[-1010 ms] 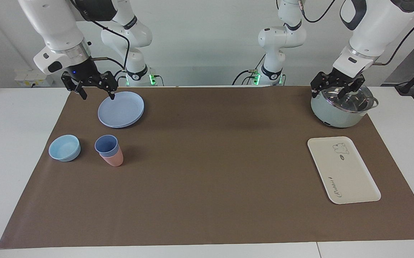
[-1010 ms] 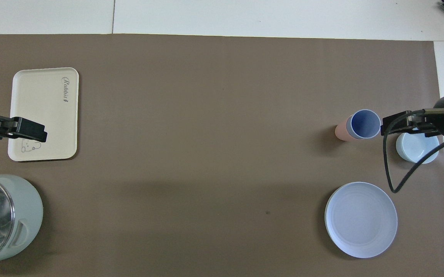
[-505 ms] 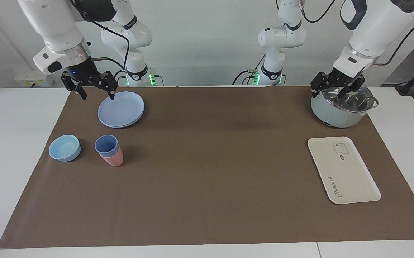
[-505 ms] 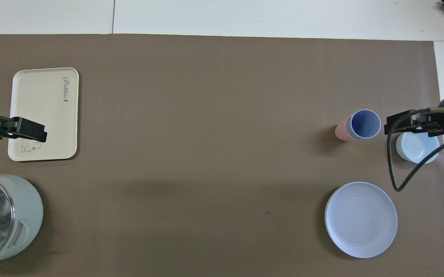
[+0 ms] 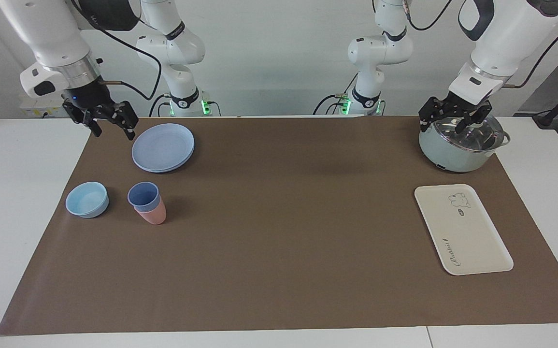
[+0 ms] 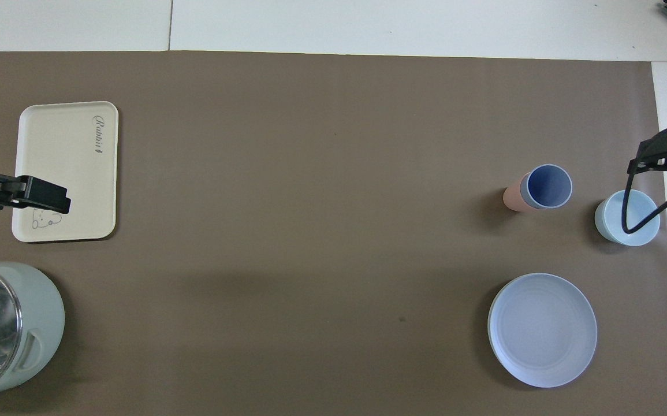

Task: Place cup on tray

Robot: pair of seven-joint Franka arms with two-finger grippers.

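Note:
The blue ribbed cup [image 5: 143, 195] stands nested inside a pink cup [image 5: 155, 215] on the brown mat, toward the right arm's end; it also shows in the overhead view [image 6: 549, 185]. The cream tray [image 5: 462, 232] lies flat and bare toward the left arm's end, also in the overhead view [image 6: 64, 162]. My right gripper [image 5: 113, 132] is open and empty, up in the air beside the light-blue bowl, apart from the cup; it shows in the overhead view [image 6: 659, 155] too. My left gripper [image 5: 442, 126] is open and empty, raised at the pot, and waits [image 6: 44, 196].
A round blue plate [image 5: 163, 147] lies nearer to the robots than the cups. A low light-blue bowl [image 5: 87, 199] sits beside the cups toward the right arm's end. A pale green pot [image 5: 457, 152] with a glass lid stands nearer to the robots than the tray.
My right gripper has moved toward the right arm's end of the table. The left arm, cups and tray have not moved.

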